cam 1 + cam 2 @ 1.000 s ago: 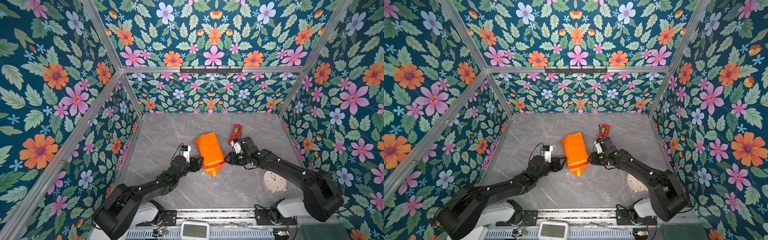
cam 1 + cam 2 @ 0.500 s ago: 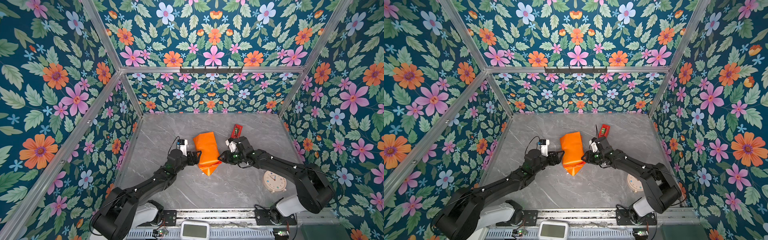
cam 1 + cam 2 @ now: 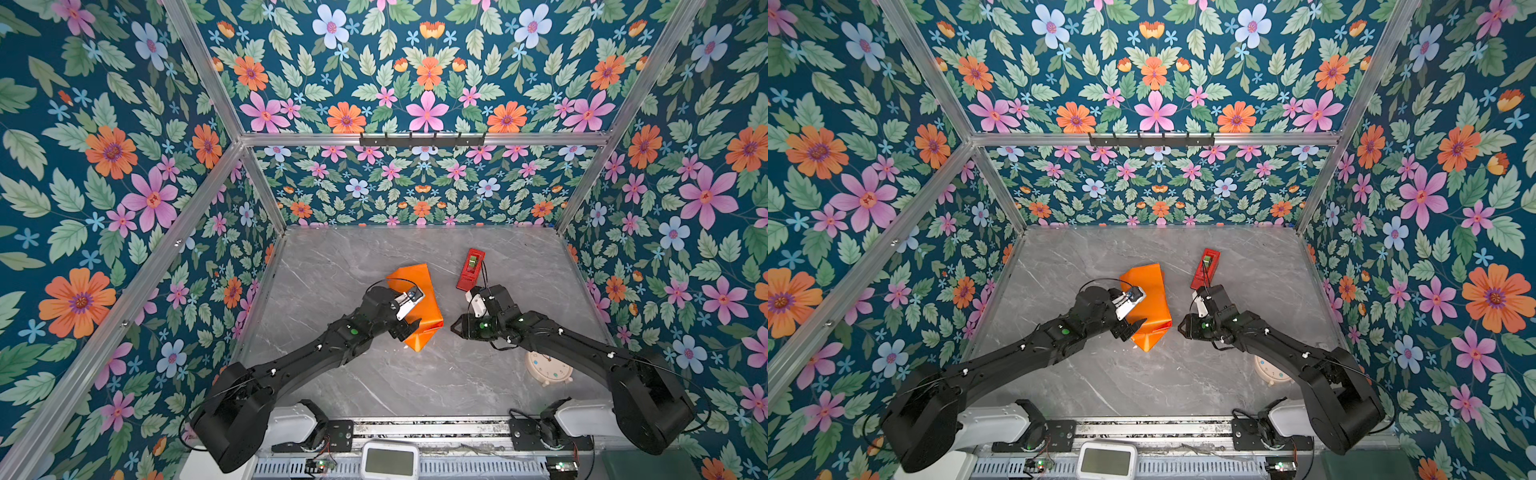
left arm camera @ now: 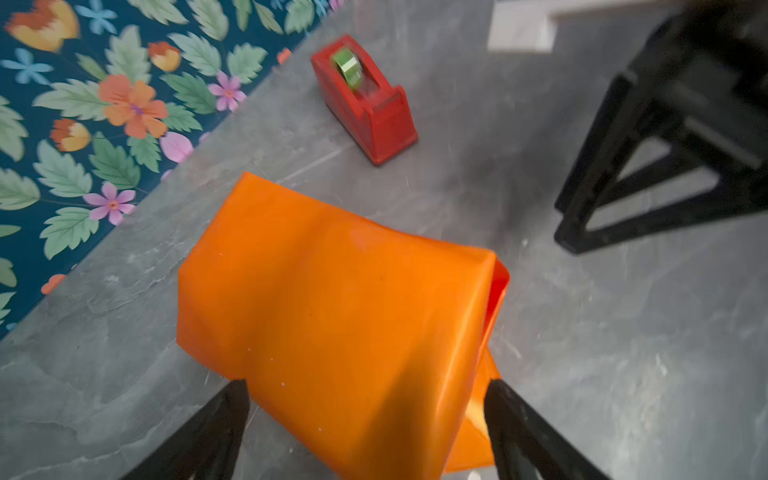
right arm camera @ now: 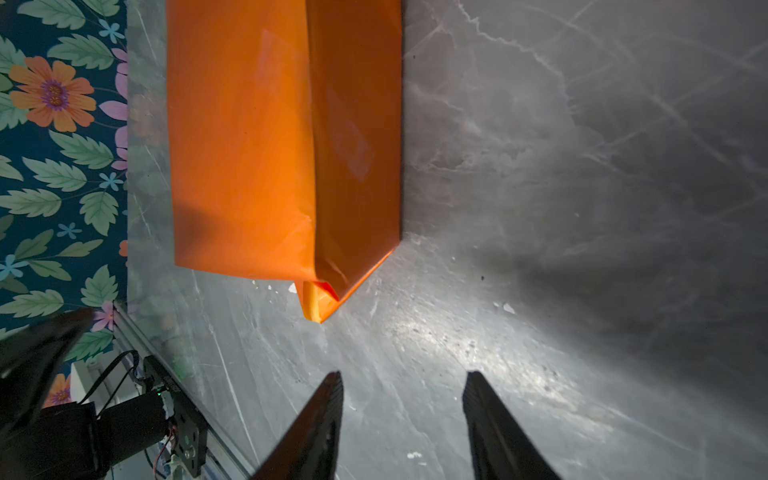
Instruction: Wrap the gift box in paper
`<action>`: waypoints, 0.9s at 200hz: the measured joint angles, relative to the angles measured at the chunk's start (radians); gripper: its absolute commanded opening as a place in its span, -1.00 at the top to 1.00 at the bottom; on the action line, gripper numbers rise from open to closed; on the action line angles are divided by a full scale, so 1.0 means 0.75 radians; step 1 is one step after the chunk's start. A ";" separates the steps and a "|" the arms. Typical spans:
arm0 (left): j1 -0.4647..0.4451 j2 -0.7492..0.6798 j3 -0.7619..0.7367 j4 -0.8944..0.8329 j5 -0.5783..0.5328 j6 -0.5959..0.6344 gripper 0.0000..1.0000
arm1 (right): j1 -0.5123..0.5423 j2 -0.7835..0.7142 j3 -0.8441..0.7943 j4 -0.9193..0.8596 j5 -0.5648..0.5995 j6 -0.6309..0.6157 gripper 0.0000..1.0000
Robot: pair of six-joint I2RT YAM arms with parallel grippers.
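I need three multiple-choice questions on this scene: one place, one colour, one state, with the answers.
1. Where does the red tape dispenser stand?
A) on the bare table, apart from the orange paper
B) on top of the paper
C) inside the left gripper

2. Which colour is its tape roll?
A) white
B) green
C) blue

3. How is the right gripper?
A) shut on the paper
B) shut on a clock
C) open and empty

Answers: 1 A, table shows between them; 2 B, clear in the left wrist view; 3 C, its jaws stand apart over table.
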 measured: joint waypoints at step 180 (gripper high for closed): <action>-0.001 0.277 -0.086 0.186 -0.170 0.749 -0.74 | 0.285 0.295 -0.098 0.451 -0.046 0.484 0.13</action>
